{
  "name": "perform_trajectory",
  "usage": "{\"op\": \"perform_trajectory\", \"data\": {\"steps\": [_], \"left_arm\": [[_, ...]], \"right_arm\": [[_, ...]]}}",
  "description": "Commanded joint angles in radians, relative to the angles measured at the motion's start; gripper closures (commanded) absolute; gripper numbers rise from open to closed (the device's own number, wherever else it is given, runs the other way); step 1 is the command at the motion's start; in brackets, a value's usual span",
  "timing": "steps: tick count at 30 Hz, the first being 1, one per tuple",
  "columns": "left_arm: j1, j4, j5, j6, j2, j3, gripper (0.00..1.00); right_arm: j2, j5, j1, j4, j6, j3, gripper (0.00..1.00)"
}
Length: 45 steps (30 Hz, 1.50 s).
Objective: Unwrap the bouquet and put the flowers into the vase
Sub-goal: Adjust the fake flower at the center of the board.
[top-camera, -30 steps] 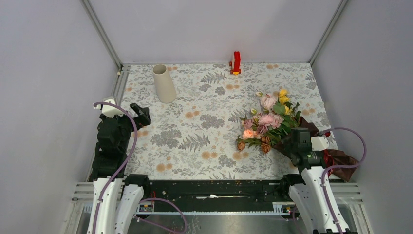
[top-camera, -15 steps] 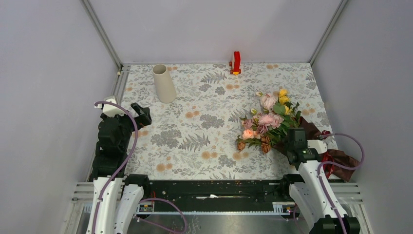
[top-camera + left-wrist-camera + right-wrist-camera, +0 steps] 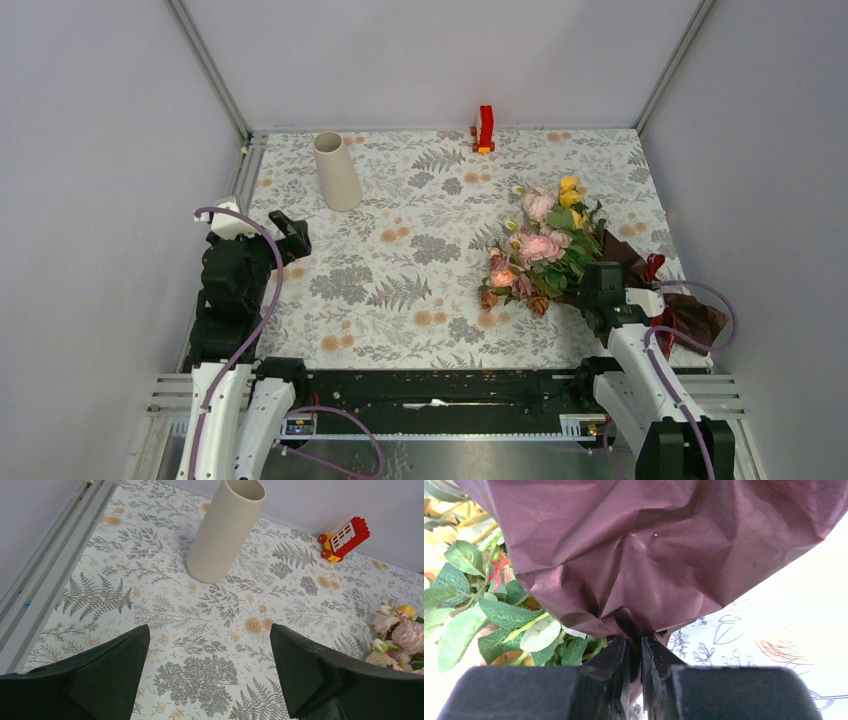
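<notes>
The bouquet (image 3: 545, 250) lies at the right of the table, its pink, peach and yellow flowers (image 3: 538, 243) fanned toward the middle and dark red wrapping paper (image 3: 690, 320) trailing to the right edge. My right gripper (image 3: 600, 283) is shut on a fold of that wrapping paper (image 3: 649, 555), which bunches between the fingertips; green leaves (image 3: 479, 605) show at its left. The cream vase (image 3: 337, 171) stands upright at the far left. My left gripper (image 3: 290, 232) hovers open near the left edge, with the vase (image 3: 226, 527) ahead of it and nothing between its fingers (image 3: 305, 665).
A small red and yellow toy block (image 3: 485, 129) stands at the back edge of the floral tablecloth (image 3: 400, 290). Grey walls enclose the table on three sides, with a metal rail (image 3: 245, 165) along the left.
My right gripper closed on the wrapping paper. The bouquet shifted slightly left and away from me, its blooms swinging toward the table's middle. The left arm stayed still.
</notes>
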<state>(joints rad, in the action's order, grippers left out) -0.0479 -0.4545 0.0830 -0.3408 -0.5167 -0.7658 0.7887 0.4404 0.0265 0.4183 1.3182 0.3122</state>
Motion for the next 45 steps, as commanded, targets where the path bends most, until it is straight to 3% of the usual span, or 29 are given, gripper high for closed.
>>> {"op": "perform_trajectory", "data": {"steps": [1, 7, 24, 29, 34, 37, 40, 41, 45], "left_arm": [[-0.003, 0.043, 0.009, -0.001, -0.004, -0.013, 0.01], [-0.003, 0.043, 0.01, -0.001, -0.002, -0.013, 0.01], [-0.001, 0.044, 0.014, 0.0, -0.004, -0.012, 0.01], [-0.001, 0.045, 0.009, -0.001, -0.009, -0.012, 0.01], [-0.001, 0.045, 0.003, 0.002, -0.019, -0.012, 0.01], [-0.001, 0.048, -0.008, 0.004, -0.028, -0.01, 0.01], [-0.001, 0.055, -0.026, 0.006, -0.041, -0.006, 0.01], [0.0, 0.056, -0.032, 0.007, -0.045, -0.005, 0.01], [0.0, 0.066, -0.058, 0.014, -0.06, 0.002, 0.01]], "right_arm": [[0.024, -0.066, -0.002, -0.069, -0.018, 0.0, 0.89], [0.086, -0.154, 0.034, -0.178, 0.025, -0.025, 0.94], [0.549, -0.027, 0.619, -0.312, 0.201, 0.278, 0.93], [0.626, -0.023, 0.684, -0.373, 0.238, 0.313, 0.93], [0.62, 0.004, 0.705, -0.37, 0.164, 0.347, 0.9], [0.545, 0.047, 0.704, -0.404, 0.04, 0.325, 0.77], [0.443, 0.064, 0.704, -0.45, -0.141, 0.3, 0.45], [0.409, 0.061, 0.699, -0.444, -0.207, 0.298, 0.39], [0.27, 0.066, 0.676, -0.297, -0.435, 0.331, 0.25]]}}
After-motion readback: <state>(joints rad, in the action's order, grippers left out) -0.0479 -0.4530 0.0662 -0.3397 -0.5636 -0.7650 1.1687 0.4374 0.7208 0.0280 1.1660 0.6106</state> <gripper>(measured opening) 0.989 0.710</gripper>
